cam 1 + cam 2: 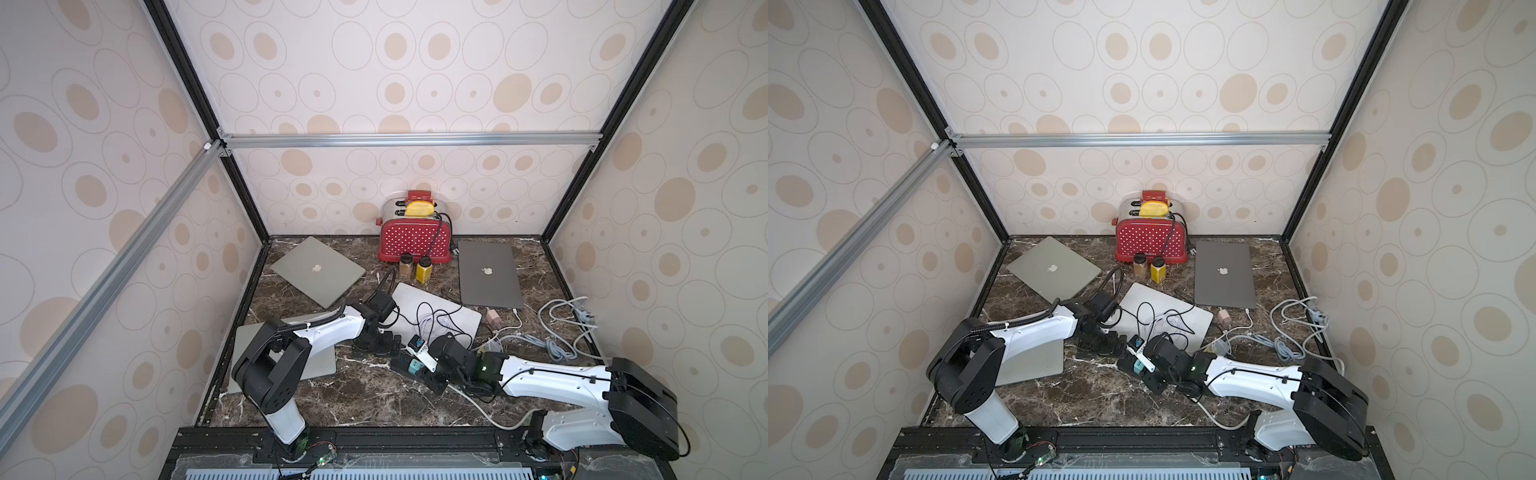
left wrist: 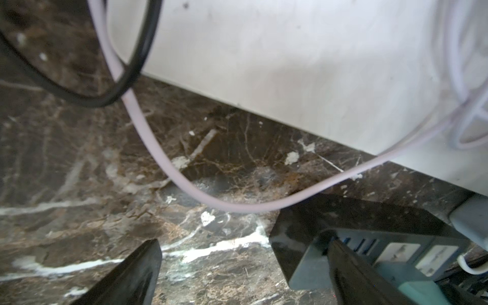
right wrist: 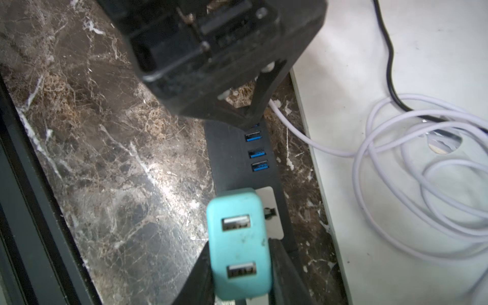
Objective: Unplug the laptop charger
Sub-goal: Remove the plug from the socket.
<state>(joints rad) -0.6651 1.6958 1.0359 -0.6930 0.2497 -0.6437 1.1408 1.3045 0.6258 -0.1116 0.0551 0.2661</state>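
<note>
- I am pinching the teal charger [image 3: 237, 237] with my right claw [image 3: 240, 253], close in by my own arm; one finger is pressing on each side of it
- The teal charger is standing up on a white socket of the black power strip [image 3: 232, 158], and it is looking plugged in to me, so the pulling-out step is only just beginning
- I am thinking the next move is a straight pull up and away from the strip, with no twisting, so the prongs are sliding out clean
- A little farther on, my left claw [image 2: 243, 247] is spread wide open and holding nothing; one finger is looking like it is resting on the end of the strip by the blue ports, and the other is hanging over the marble table [image 2: 105, 184]
- I am guessing that finger is there for holding the strip down, so the strip is not lifting up with the charger when I pull; I cannot tell how hard it is pressing
- Just past the strip, a white laptop [image 1: 409, 297] is lying flat with a white cord [image 3: 396, 163] and a black cord [image 3: 390, 52] looping on top, so I am wanting my pull to stay away from those loops
- Far at the back, a red toaster [image 1: 415, 245] is sitting by the wall, well apart from my work
</note>
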